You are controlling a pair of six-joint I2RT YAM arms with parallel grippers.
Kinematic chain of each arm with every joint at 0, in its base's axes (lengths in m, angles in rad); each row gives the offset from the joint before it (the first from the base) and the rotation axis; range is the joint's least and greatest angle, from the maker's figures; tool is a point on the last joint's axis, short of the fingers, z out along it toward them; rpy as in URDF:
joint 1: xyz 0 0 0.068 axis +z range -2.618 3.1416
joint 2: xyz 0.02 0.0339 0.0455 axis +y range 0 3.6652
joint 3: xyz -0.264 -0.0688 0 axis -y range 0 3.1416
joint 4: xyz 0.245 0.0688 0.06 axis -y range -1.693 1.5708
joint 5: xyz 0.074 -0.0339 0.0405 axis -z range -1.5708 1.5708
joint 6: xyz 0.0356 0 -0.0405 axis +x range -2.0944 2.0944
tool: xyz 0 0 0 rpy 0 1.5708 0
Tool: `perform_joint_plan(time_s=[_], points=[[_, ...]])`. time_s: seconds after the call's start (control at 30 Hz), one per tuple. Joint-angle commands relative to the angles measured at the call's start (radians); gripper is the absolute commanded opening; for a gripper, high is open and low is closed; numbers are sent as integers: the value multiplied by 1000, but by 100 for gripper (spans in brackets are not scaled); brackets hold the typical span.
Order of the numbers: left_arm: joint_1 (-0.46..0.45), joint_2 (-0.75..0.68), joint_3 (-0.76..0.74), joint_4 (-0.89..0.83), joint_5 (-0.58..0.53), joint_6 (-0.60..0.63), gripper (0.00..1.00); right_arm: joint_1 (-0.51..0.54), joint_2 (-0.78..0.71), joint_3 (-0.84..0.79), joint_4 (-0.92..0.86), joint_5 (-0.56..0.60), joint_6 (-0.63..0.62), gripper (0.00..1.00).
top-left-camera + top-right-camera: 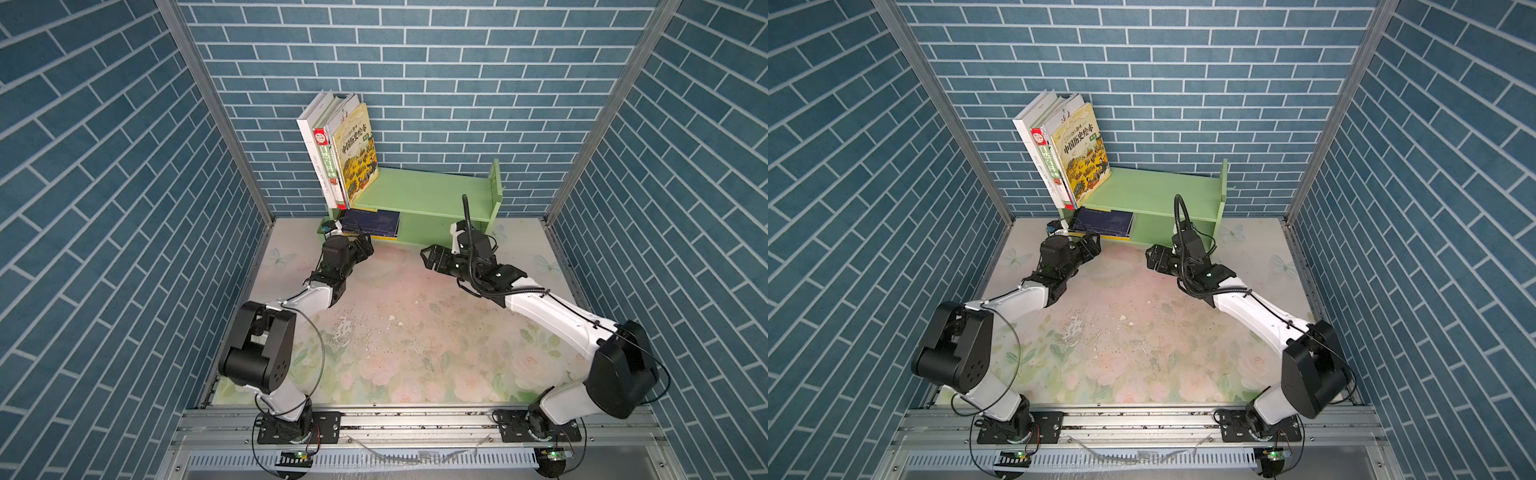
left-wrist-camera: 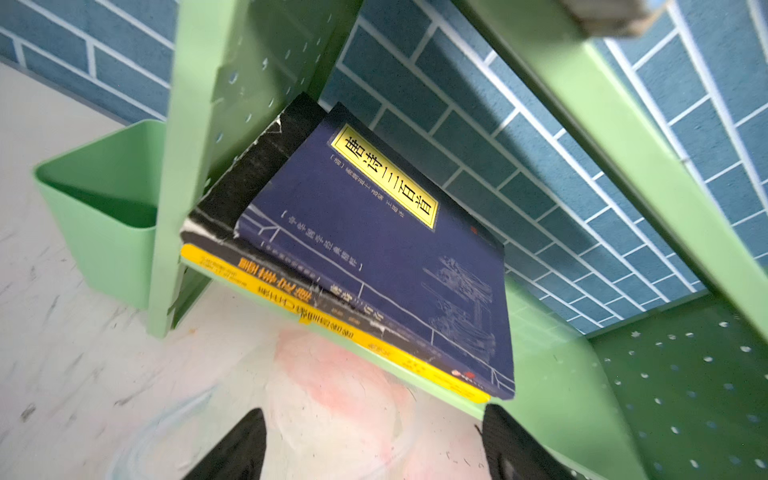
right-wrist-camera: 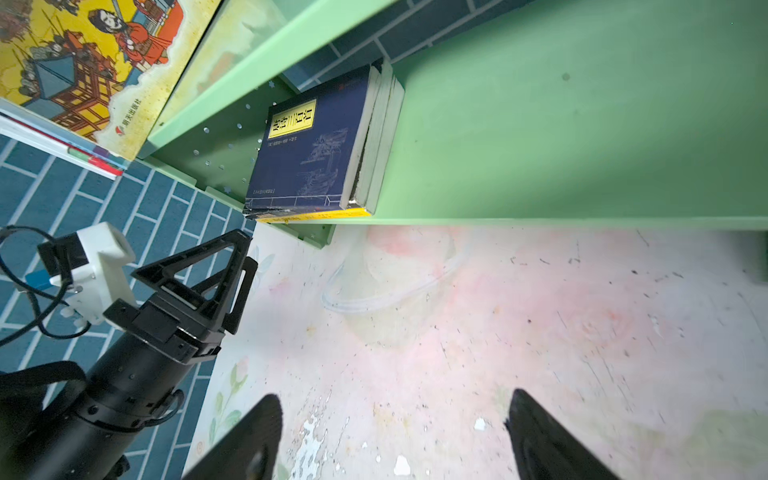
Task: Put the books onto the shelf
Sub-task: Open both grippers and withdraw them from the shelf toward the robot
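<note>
Just ahead of the left gripper [image 2: 372, 415] — jaws standing apart, holding nothing — the navy book [image 2: 374, 257] is lying flat in the lower tier of the shelf [image 1: 419, 193]; the right gripper [image 3: 395, 397] is gaping empty.

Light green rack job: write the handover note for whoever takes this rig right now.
Left gripper: open, empty, facing the lower tier.
Right gripper: open, empty, over the floral table.
Light green wooden two-tier rack: top tier, upright row on the left arm's side, pale yellow picture book outermost; lower tier, flat stack, navy book over black book over bright yellow book.
Done: no book lies on the table.
Left: probably nothing; retract both arms.
</note>
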Motion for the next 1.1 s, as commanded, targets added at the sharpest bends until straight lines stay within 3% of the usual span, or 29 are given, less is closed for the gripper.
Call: perform_joint_plan(time_s=[0.0, 0.17, 0.2, 0.37, 0.6, 0.73, 0.93, 1.07], points=[[-45, -97, -55, -86, 14, -10, 87, -2, -139, -81, -113, 86, -52, 97], [-62, -316, -154, -283, -36, 30, 91, -4, -358, -223, -276, 345, -119, 99], [-60, -362, -171, -312, -46, 51, 99, -8, -390, -242, -297, 386, -131, 98], [-45, -631, -254, -499, -163, 165, 100, -59, -551, -385, -263, 597, -205, 98], [-33, -816, -286, -687, -454, 255, 100, -208, -526, -444, -179, 614, -307, 98], [-24, -808, -368, -612, -662, 287, 100, -296, -423, -460, -114, 642, -372, 98], [15, -719, -480, -344, -703, 454, 100, -431, -296, -478, -11, 649, -424, 98], [43, -608, -500, -206, -694, 559, 100, -495, -270, -580, 249, 628, -527, 98]])
